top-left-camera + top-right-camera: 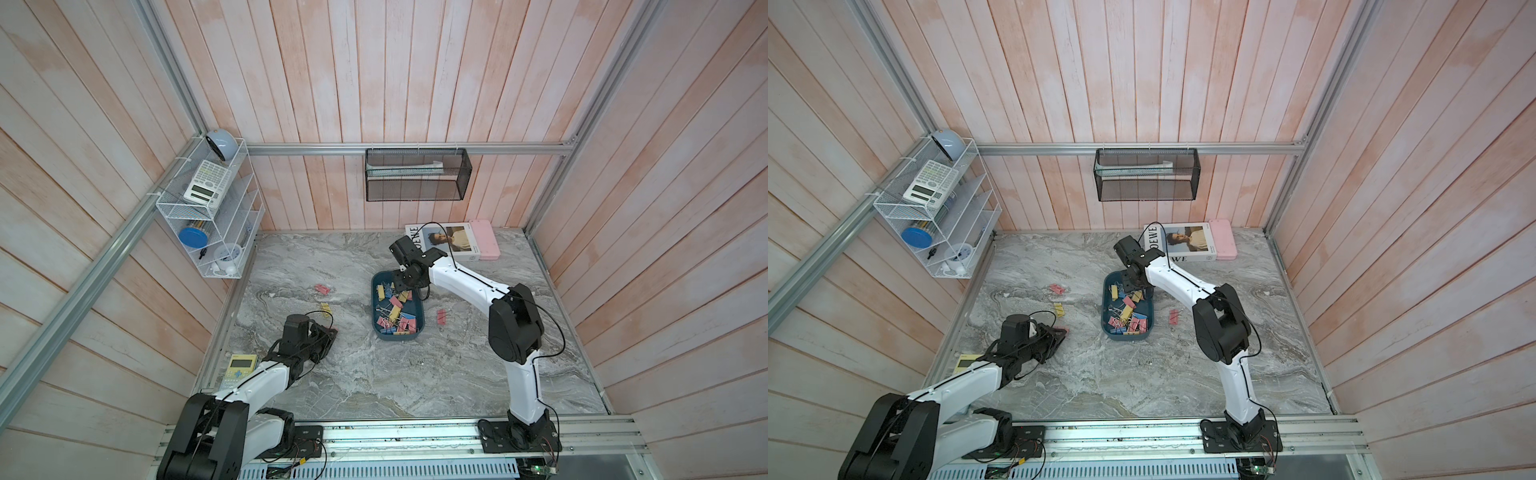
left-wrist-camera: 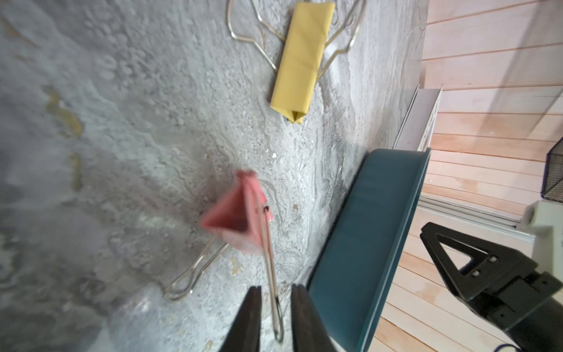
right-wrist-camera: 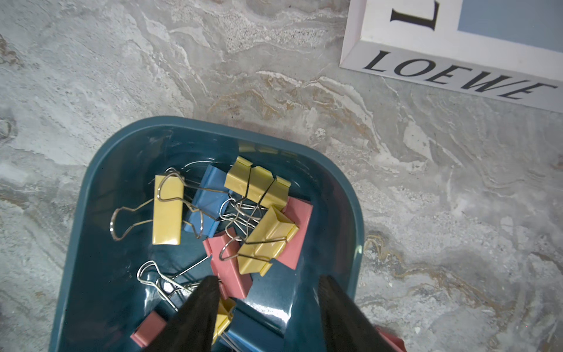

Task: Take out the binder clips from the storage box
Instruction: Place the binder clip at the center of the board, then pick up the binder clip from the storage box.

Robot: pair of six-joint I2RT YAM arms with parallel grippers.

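Left pincer [image 2: 276, 288] sits low over the table [image 1: 374, 374], left of the box [image 1: 399, 337], with its jaws a little apart. The thin wire handle of a pink clip [image 2: 240, 213] runs between them unpinched, and the clip's body is blurred. This reads as the let-go, with the clip on the marble or nearly so. A yellow clip [image 2: 303, 58] lies just beyond it. One more pink one [image 1: 322, 289] lies farther toward the far left, and another [image 1: 441, 316] lies right of the box. Few are out, then — most of the clips [image 1: 395, 307] lie heaped in the box, their handles hooked through one another.

Right pincer [image 3: 268, 279] hangs above the far end of the box with its jaws wide, gripping nothing. One fingertip [image 3: 204, 298] sits above the edge of a pink clip in the heap [image 3: 228, 265].

The step in hand looks like a set-down on the left and a reach for the next clip on the right, early in the job. The right pincer's next move calls for closing on a single body or handle; the pink one below its fingertip seems the readiest. A slow, straight lift is then needed, since looped wires may drag neighbours along. The left pincer needs to rise clear of the wire handle before swinging away, or it could drag the clip.
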